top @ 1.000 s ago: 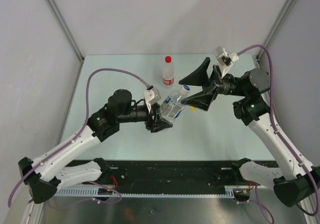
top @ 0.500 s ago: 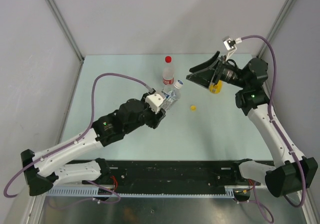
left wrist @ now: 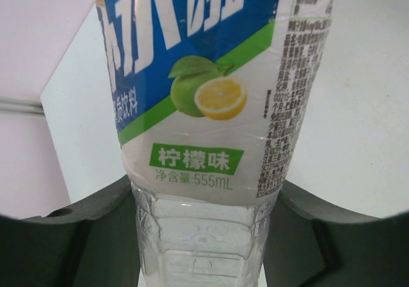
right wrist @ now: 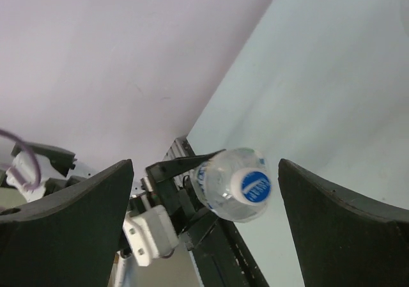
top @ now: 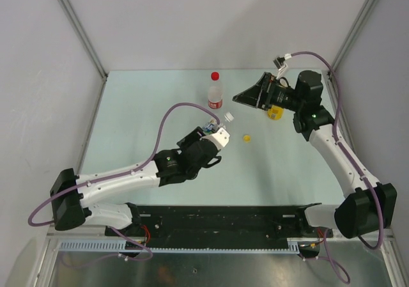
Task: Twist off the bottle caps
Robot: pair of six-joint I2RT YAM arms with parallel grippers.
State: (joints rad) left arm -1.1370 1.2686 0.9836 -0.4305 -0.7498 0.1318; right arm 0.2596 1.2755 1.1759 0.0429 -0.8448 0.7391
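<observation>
Bench (top: 287, 165) pale green, carries all but the blue-label bottle.
Blue-label bottle (left wrist: 204, 140) = landmark, over mid bench, tilted, neck up toward far right.
Left gripper (left wrist: 206, 210) clamped on its lower ribbed body.
Judged: thin clear plastic, light, squashy, label slick; hold low as now, firm so it won't spin.
Right gripper (right wrist: 204, 229) wide open, empty, beyond cap end.
Red-label bottle (top: 215, 96) just behind, red cap (top: 215, 75) on.
Yellow-liquid bottle (top: 275, 112) well right, partly hid.
White cap (right wrist: 252, 186) on neck; tiny, stiff, pinch rim.
Yellow cap (top: 246, 137) loose on bench, near right.

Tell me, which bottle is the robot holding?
The blue-label bottle with the white cap, in the left gripper; the red-capped bottle and yellow bottle are not gripped.
</observation>
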